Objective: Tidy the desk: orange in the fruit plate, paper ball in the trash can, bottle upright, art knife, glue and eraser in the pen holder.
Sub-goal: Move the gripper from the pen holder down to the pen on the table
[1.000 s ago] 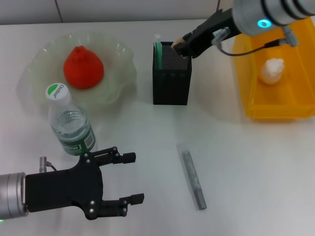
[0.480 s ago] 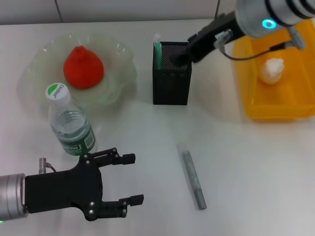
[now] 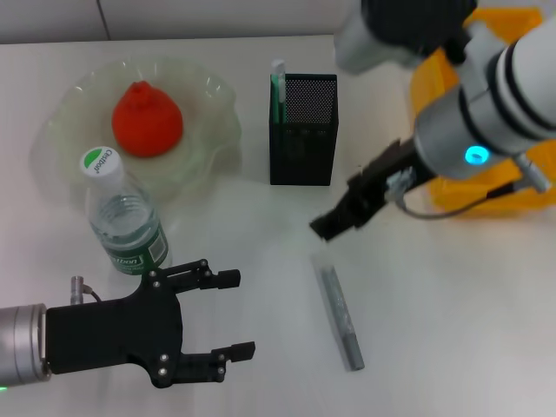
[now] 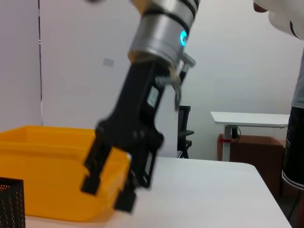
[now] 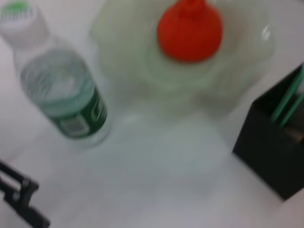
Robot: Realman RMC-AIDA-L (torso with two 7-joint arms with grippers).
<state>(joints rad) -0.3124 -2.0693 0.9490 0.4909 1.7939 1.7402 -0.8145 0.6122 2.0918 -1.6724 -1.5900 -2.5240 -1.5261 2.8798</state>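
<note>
Head view shows the right gripper (image 3: 328,228) hanging low over the white desk (image 3: 434,330), between the black mesh pen holder (image 3: 302,130) and the grey art knife (image 3: 340,317), just above the knife's far end. From the left wrist view, its fingers (image 4: 97,166) stand wide apart with nothing between them. The knife lies flat on the desk, well apart from the holder, which already has a green stick (image 3: 279,94) standing in its left corner. The left gripper (image 3: 221,317) rests at the near left edge, fingers spread wide and empty, just in front of the water bottle (image 3: 122,217). That bottle stands upright, white-and-green cap on top, just clear of the near rim of the pale green fruit plate (image 3: 208,104). The orange (image 3: 146,119) sits in the middle of the plate. At the far right, the yellow trash bin (image 3: 452,187) is partly hidden by the right arm.
</note>
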